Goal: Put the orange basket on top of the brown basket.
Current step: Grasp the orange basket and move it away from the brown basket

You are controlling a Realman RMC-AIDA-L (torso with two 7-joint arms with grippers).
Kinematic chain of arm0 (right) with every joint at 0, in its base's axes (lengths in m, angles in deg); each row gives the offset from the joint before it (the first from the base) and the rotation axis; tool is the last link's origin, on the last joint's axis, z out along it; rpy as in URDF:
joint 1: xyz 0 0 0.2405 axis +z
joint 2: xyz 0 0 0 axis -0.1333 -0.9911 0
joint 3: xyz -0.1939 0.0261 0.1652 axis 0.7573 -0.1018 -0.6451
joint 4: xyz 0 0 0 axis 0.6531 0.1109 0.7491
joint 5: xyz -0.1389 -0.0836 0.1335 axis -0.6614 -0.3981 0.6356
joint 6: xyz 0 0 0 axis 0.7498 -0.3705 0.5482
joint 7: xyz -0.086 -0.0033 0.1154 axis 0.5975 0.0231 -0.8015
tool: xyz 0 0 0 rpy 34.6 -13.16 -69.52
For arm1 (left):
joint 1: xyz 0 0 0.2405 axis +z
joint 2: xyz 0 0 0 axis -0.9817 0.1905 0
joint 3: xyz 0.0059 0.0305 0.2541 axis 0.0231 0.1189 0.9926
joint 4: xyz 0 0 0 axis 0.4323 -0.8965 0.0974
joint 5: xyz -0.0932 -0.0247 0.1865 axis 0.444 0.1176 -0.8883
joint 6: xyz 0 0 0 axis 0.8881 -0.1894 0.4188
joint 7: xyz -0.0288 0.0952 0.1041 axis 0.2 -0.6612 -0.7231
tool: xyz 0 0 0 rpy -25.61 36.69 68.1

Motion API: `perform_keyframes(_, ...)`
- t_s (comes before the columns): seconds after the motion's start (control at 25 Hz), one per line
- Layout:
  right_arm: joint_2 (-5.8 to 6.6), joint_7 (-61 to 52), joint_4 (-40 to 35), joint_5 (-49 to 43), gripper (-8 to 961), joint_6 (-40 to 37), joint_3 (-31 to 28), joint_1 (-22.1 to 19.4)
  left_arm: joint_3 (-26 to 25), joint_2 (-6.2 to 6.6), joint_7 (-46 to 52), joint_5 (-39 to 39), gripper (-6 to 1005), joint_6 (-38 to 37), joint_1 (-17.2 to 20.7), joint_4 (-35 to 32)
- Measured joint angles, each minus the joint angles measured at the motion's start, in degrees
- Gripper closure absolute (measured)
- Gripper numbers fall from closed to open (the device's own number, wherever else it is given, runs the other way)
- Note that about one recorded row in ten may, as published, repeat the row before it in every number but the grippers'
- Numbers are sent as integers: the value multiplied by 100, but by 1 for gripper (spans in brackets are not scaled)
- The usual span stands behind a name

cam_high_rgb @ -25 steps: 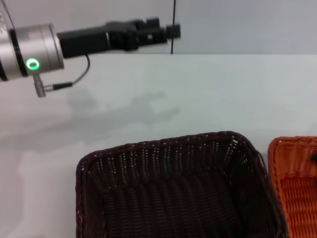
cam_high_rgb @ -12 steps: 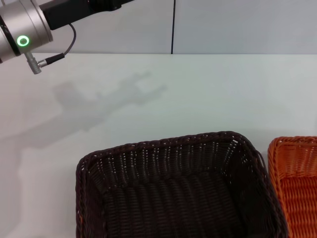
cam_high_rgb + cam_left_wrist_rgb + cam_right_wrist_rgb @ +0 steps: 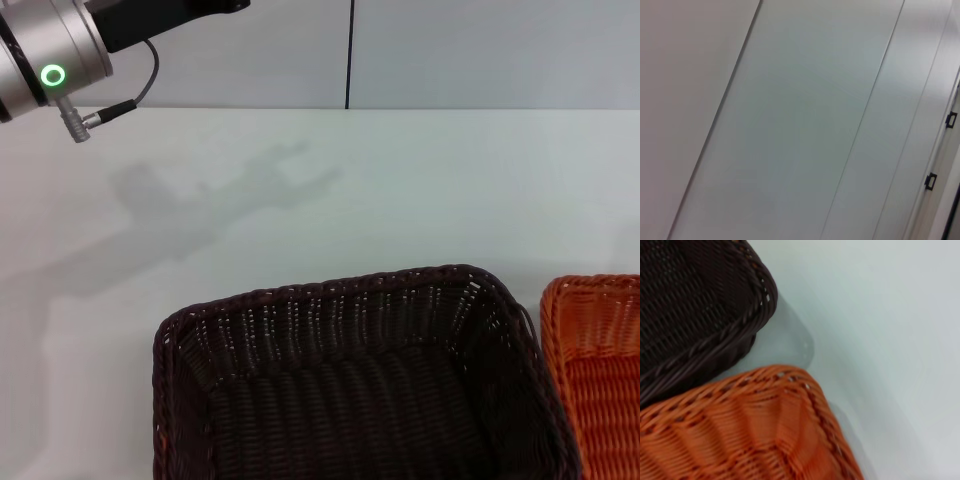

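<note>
Two baskets sit side by side on the white table (image 3: 420, 190), close but not touching: the brown basket (image 3: 350, 390) in the middle near the robot, and the orange basket (image 3: 600, 370) just to its right, partly cut off at the edge of the head view. You have not stacked them yet. Your left arm (image 3: 60, 50) is raised high at the far left, well away from both, and its hand is out of sight. Your right hand does not show either, so you cannot tell if it is open or closed; its camera looks down at the corners of both baskets. Watch out: if you grab only one thin rim, the orange basket may tip, or bump the brown one and push it away.
</note>
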Motion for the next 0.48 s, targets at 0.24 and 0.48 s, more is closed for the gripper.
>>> perform_keyframes(0.24,-232,393,753,1,342,543,155,211,32,-3,4,92,138,5,13,-93)
perform_keyframes(0.48,-249,535,825,33,477,502,118,139,33,-6,1,139,137,5,17,-216)
